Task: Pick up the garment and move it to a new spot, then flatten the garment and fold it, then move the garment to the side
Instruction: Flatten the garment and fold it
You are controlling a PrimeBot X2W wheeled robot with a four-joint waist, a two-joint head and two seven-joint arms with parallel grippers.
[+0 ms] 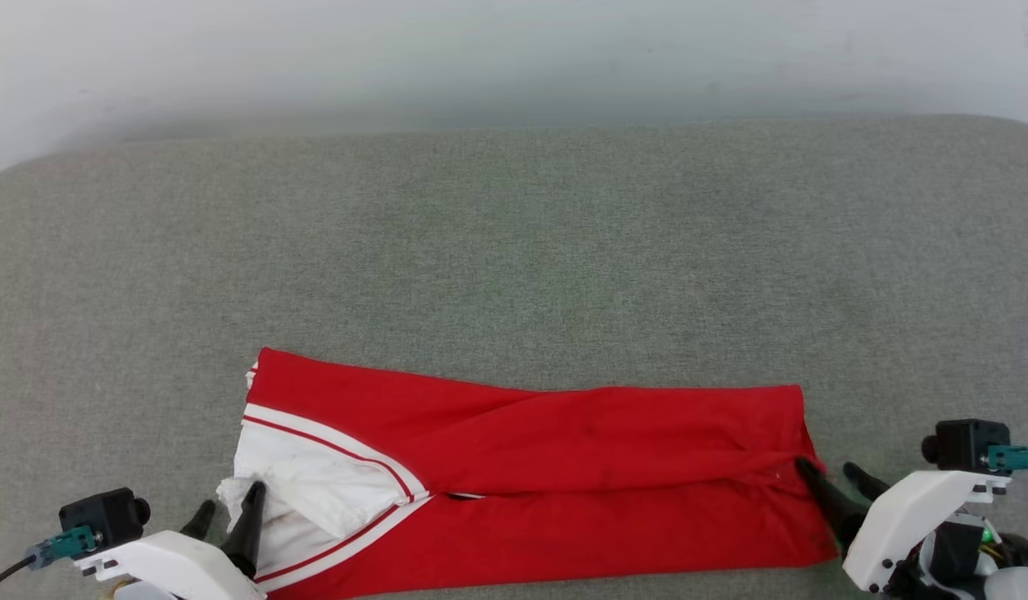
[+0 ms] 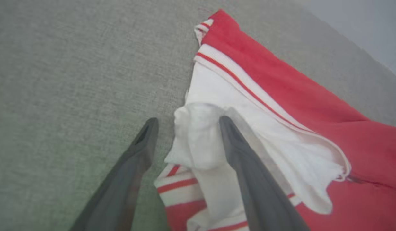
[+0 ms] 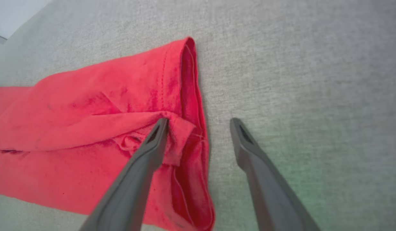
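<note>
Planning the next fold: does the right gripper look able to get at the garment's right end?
Probably yes: the right gripper stands open beside the garment, one finger touching its cloth, nothing between.

Nothing legible found. No readable text, number, brand mark or label on the exposed faces of the garment (image 1: 564, 450), checked in the head view and both wrist views.
</note>
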